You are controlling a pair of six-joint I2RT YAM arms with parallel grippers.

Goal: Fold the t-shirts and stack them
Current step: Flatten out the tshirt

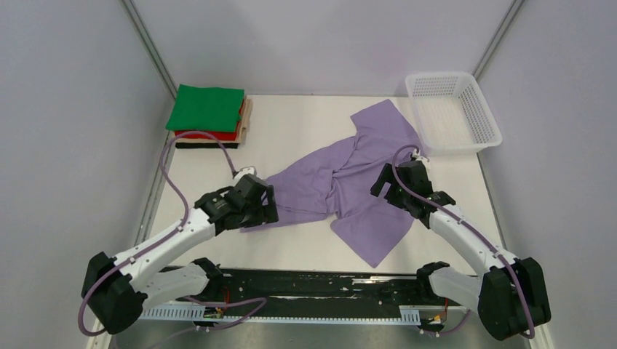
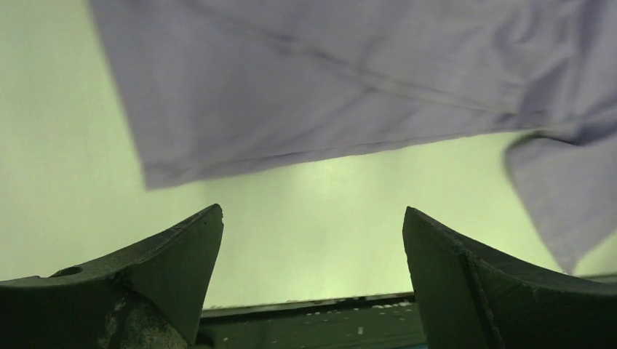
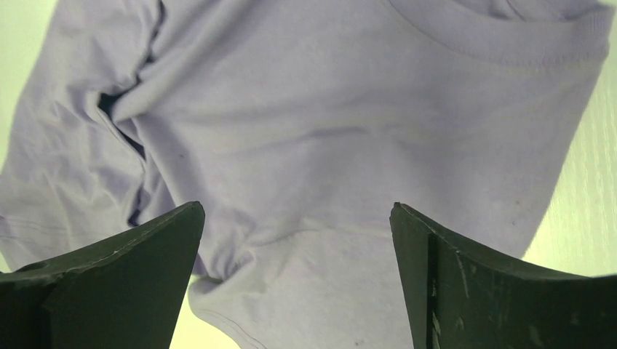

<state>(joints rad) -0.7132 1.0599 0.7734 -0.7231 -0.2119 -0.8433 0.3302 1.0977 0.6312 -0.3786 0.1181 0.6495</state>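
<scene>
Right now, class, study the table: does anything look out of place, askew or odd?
The lavender t-shirt lies unfolded, twisted and bunched diagonally across the middle of the table, unlike the neat folded stack at the far left corner. The left gripper and right gripper are open near it, holding nothing.

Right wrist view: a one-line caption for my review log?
Open right hand over the crumpled purple shirt, pale table showing at the edges.

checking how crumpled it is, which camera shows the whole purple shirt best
The top external view: it alone shows the whole purple shirt, lying crumpled and unfolded. The left wrist view catches only part of it; the right wrist view is a close patch with the collar and creases.
</scene>
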